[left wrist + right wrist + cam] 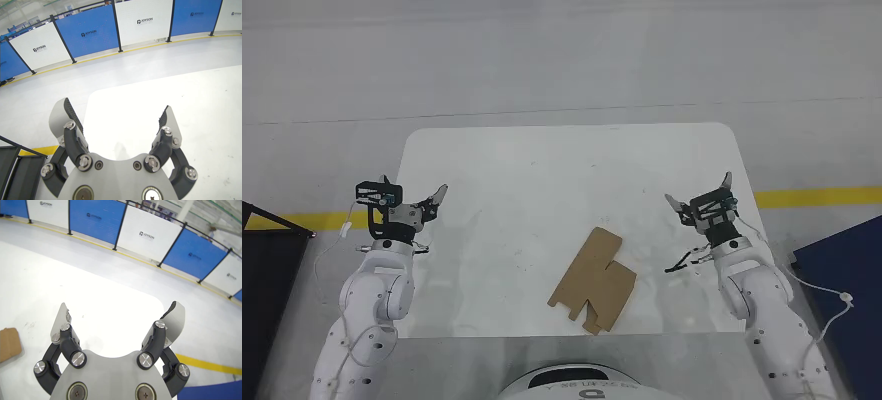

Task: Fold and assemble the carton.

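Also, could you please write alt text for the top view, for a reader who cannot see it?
A flat, unassembled brown carton lies on the white table, toward its near edge. The left gripper and right gripper hover open at opposite sides of the table, neither touching the carton.

You have a white table [542, 160] with rounded corners standing on a pale grey floor [562, 60]. A yellow floor line [822, 196] runs out from behind it at 3 and 9 o'clock. Between 8 and 9 o'clock stands a black frame [267, 280], and between 3 and 4 o'clock a dark blue panel [847, 280]. Farther off, a fence of blue and white panels [94, 32] on black posts borders the floor.
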Controlling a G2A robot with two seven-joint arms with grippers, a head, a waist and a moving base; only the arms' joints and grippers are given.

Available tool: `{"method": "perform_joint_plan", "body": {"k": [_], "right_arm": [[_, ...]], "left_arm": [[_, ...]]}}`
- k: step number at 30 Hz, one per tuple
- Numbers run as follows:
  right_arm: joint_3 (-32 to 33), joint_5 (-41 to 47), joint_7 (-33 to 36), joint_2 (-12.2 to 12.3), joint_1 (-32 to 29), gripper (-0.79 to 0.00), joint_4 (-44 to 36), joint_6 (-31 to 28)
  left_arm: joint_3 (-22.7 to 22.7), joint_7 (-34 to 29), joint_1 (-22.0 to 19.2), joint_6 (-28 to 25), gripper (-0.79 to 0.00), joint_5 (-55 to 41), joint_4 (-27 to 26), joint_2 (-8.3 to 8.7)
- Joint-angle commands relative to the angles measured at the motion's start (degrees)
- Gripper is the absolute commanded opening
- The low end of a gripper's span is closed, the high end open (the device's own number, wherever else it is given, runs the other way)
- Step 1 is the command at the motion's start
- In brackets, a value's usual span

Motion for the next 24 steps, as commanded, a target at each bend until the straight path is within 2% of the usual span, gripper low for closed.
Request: {"method": "perform_joint_plan", "body": {"k": [1,5,15,17,19,20,21,24], "right_arm": [[-0.5,-7.1,-4.1,0.3,-1.6,0.0,-0.1,0.1],[-1.4,-14.1,-7.7,0.6,-3.9,0.0,-0.1,-0.2],[-1.6,-15.7,-7.5,0.6,-3.8,0.0,0.0,-0.5],[-2.0,-24.1,-8.0,1.1,-3.9,0.0,-0.9,-0.5],[-1.6,-37.7,-11.9,2.0,-5.4,0.0,-2.4,-0.4],[-0.6,-44.6,-13.2,2.4,-6.8,0.0,-3.0,1.5],[0.2,-49.0,-14.6,2.7,-8.6,0.0,-3.7,3.2],[3.6,-54.6,-19.7,3.5,-13.5,0.0,-6.0,5.1]], "left_arm": [[0.0,0.0,0.0,0.0,0.0,0.0,0.0,0.0],[0.0,0.0,0.0,0.0,0.0,0.0,0.0,0.0],[0.0,0.0,0.0,0.0,0.0,0.0,0.0,0.0],[0.0,0.0,0.0,0.0,0.0,0.0,0.0,0.0],[0.0,0.0,0.0,0.0,0.0,0.0,0.0,0.0],[0.0,0.0,0.0,0.0,0.0,0.0,0.0,0.0],[0.0,0.0,0.0,0.0,0.0,0.0,0.0,0.0],[0.0,0.0,0.0,0.0,0.0,0.0,0.0,0.0]]}}
